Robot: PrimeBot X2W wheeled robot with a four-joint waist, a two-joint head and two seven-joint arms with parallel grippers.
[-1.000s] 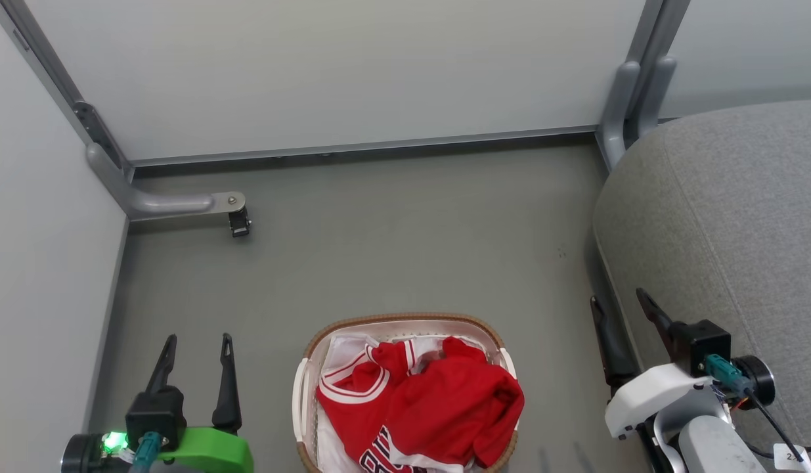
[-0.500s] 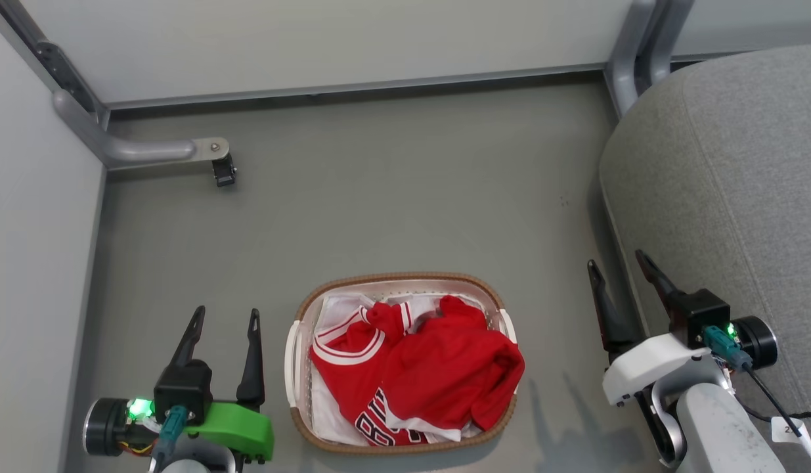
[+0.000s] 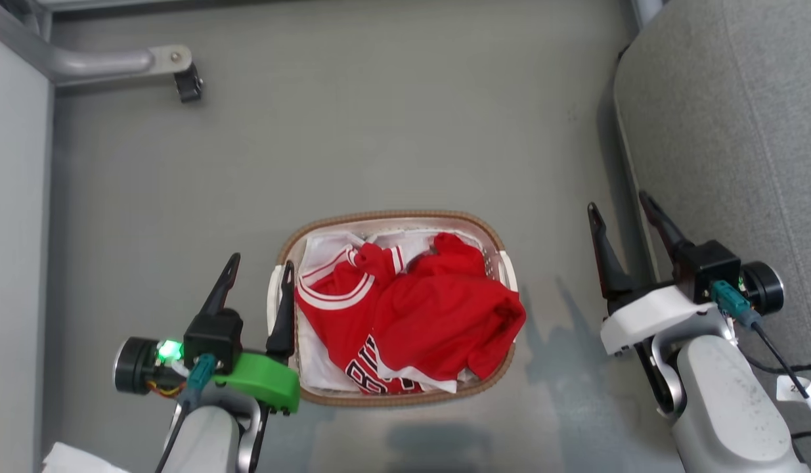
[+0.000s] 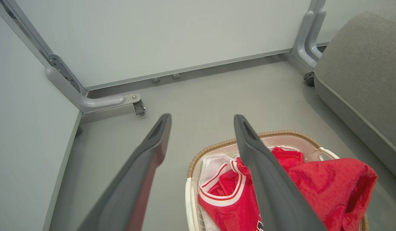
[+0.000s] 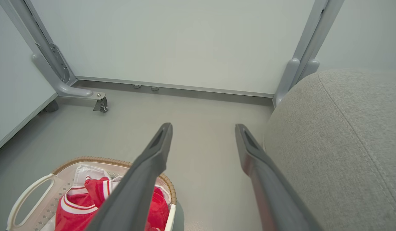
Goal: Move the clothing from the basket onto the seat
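The oval white basket (image 3: 484,226) with a brown woven rim stands on the grey floor in the middle of the head view. In it lie the red clothing: a jersey (image 3: 336,299) with striped trim and lettering, and a plain red piece (image 3: 444,315) partly over it. My left gripper (image 3: 259,265) is open, just left of the basket's left handle, nothing between its fingers. My right gripper (image 3: 618,200) is open too, between the basket and the grey seat (image 3: 727,118). The left wrist view shows the basket (image 4: 290,134) and the clothing (image 4: 329,179) at lower right.
A grey metal frame foot with a castor (image 3: 187,84) stands at the far left. Pale panel walls (image 4: 153,35) close off the back and the left side. Bare floor (image 3: 392,131) lies beyond the basket. The seat's rounded edge (image 5: 329,144) is close to my right gripper.
The head camera has tilted down, so the whole picture has slid up. Both grippers reach further forward; the left one now stands beside the basket's left rim.
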